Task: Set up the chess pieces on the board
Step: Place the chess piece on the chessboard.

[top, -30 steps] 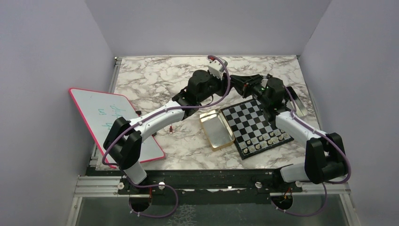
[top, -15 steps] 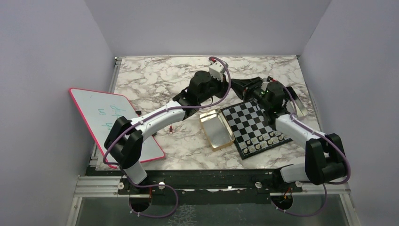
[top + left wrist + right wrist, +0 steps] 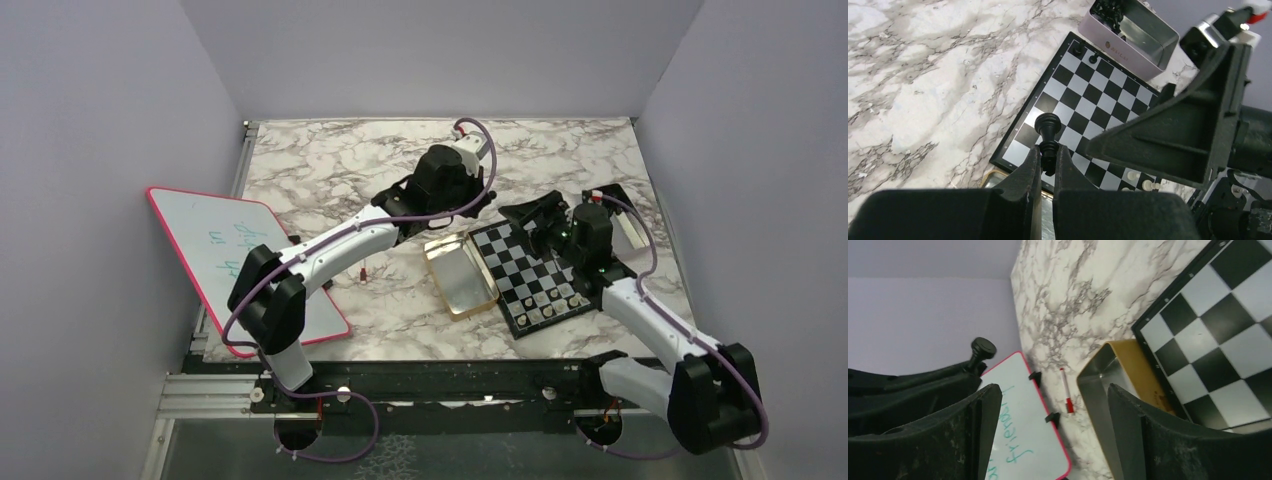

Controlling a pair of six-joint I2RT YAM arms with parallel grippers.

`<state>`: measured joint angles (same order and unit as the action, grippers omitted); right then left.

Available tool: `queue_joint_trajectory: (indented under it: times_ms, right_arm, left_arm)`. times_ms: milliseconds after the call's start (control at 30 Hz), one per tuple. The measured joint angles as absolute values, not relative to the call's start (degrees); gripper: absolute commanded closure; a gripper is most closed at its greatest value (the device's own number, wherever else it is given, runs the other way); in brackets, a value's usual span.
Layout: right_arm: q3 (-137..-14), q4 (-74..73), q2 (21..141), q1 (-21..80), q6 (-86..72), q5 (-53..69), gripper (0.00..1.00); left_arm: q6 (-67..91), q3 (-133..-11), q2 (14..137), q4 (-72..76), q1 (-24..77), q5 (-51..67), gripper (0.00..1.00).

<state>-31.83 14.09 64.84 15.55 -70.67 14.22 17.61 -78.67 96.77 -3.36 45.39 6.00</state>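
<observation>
Pinching a small black turned chess piece [image 3: 1047, 131] in my left gripper [image 3: 1048, 153], mid-frame, over the lower-left edge of the black-and-grey checked board [image 3: 1100, 95]. My right gripper [image 3: 1050, 390] gapes empty. Should lower vert., release once seated.

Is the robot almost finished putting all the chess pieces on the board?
Not yet, maybe halfway. Done: white pieces stand along the near edge of the board, and two black pieces sit at a far corner. In hand: the left tool pinches one black piece above the board; the right tool is open and empty. Left: a heap of black pieces lies in the silver tin.
</observation>
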Motion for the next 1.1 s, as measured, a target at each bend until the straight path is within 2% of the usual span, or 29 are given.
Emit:
queue_joint_trajectory:
  times_ms: [300, 433, 733, 900, 1100]
  right_arm:
    - [-30.9, -3.9, 45.8, 15.6, -54.0, -0.3, 0.18]
    - [-33.1, -10.3, 41.1, 15.6, -45.5, -4.0, 0.18]
    - [-37.8, -20.8, 35.2, 15.6, -32.6, -5.2, 0.18]
    - [-38.9, -24.3, 32.3, 15.6, -29.7, -4.3, 0.19]
    - [-38.9, -25.9, 30.7, 15.6, -28.4, -3.3, 0.18]
  left_arm:
    - [18.3, -88.6, 98.6, -15.2, 45.1, 7.5, 1.0]
    - [18.4, -91.5, 100.8, -20.0, 45.1, 8.1, 1.0]
    - [17.5, -106.0, 113.2, -31.4, 45.1, 8.5, 1.0]
    - [17.0, -115.4, 121.1, -37.1, 45.4, 8.6, 1.0]
    - [16.9, -120.2, 127.2, -40.9, 46.1, 8.6, 0.99]
